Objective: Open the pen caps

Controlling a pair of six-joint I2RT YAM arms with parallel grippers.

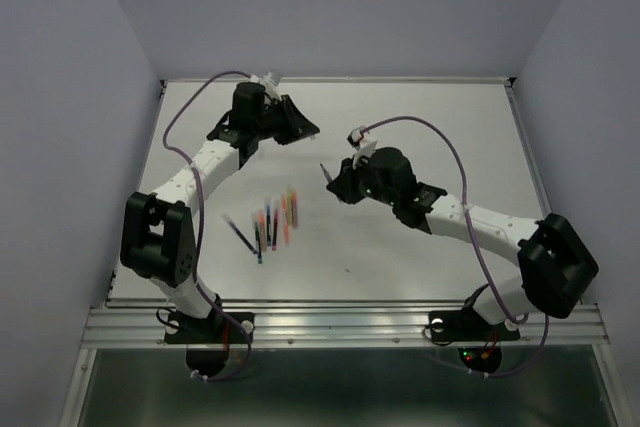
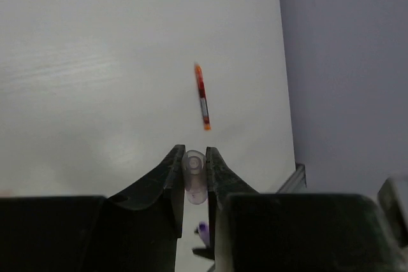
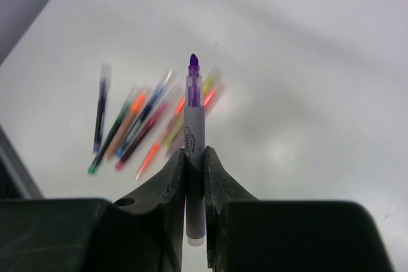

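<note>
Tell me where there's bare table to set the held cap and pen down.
Widest bare patch: the far right of the table, bordered by the right arm, back edge and right edge. Also the near strip between the pen pile and the right arm's base. Crowded: left of centre, around the pile and under the left arm.

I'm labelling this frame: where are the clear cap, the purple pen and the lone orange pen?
clear cap (image 2: 194, 179): left wrist view, middle of its wall.
purple pen (image 3: 194, 128): right wrist view, white labelled barrel.
orange pen (image 2: 203, 97): left wrist view, mid-shaft.
</note>
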